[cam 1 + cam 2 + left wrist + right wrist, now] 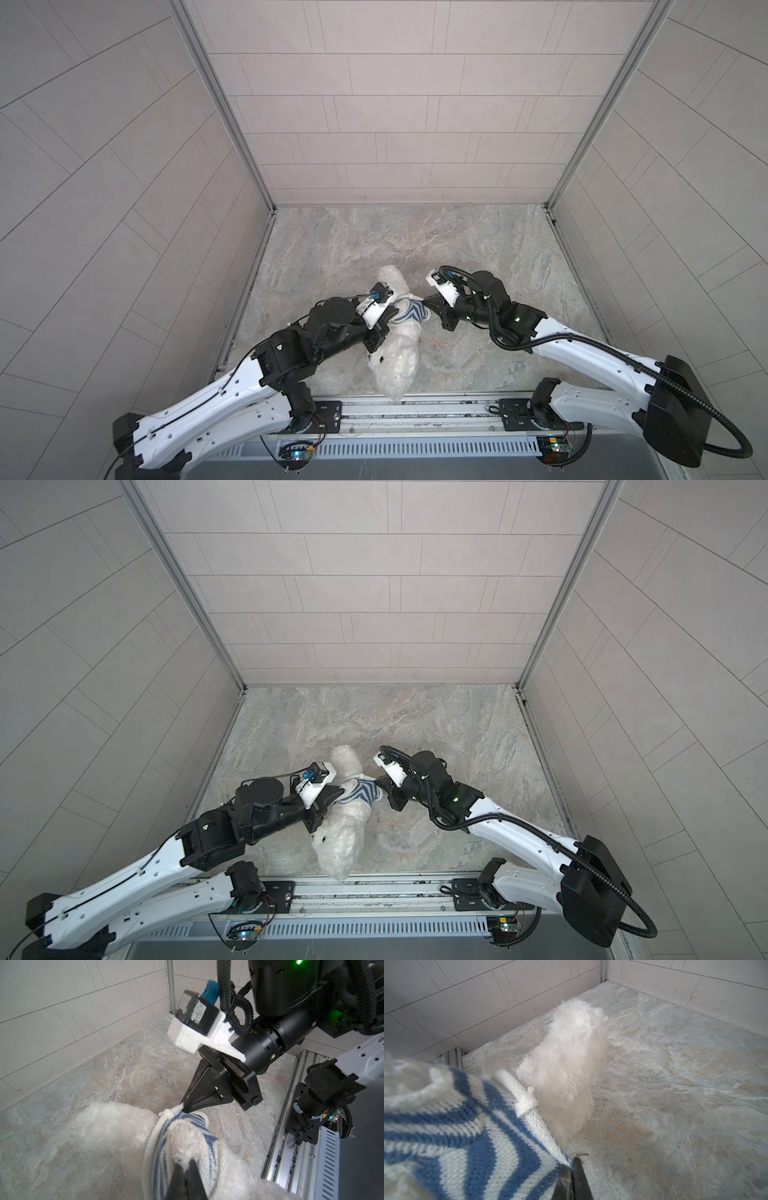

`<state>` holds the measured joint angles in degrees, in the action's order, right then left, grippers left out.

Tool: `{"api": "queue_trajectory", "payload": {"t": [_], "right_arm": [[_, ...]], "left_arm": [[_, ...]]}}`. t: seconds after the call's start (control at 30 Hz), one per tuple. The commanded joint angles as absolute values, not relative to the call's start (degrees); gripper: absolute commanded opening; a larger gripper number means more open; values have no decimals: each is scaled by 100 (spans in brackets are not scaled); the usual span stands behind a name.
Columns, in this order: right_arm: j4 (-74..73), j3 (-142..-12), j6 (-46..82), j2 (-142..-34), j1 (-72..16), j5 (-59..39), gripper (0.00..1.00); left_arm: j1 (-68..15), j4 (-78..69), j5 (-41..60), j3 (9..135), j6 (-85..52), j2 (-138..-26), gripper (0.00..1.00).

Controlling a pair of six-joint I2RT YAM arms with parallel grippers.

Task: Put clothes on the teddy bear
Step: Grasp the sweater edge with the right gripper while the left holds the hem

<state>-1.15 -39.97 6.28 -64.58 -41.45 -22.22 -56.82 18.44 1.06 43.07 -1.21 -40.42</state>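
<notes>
The left pincer (187,1169) is pressed together on the striped shirt (164,1147), its black tips sunk into knit and fur. Only the left wrist view shows this up close. That view also shows the right pincer (184,1105) nipped shut on the shirt's white hem at the opposite side.

The right wrist view adds the blue stripes bent into chevrons, with one fluffy limb standing out past the hem.

Both top views show the whole teddy bear (395,353) instead, lying on the tabletop (478,257) near its front middle between the two arms, the shirt bunched around its body. Its long axis runs front to back, slightly slanted. The head, with its dark face marks, is toward the rail (415,405), and the far limb points to the back wall.
</notes>
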Motion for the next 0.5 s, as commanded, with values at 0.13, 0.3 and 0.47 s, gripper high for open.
{"api": "queue_trajectory", "payload": {"t": [0.13,0.3,0.47], "right_arm": [[-50,-3627,274,-5938,-4074,-2204,0],[-29,-3634,-45,-5383,-4259,-2642,15],[229,-3758,-106,-4844,-4343,-2582,49]], "left_arm": [[-5727,552,-183,4174,-483,-3719,0],[-5727,512,-380,4035,-403,-3871,0],[-5722,656,-244,4088,-252,-4013,0]]}}
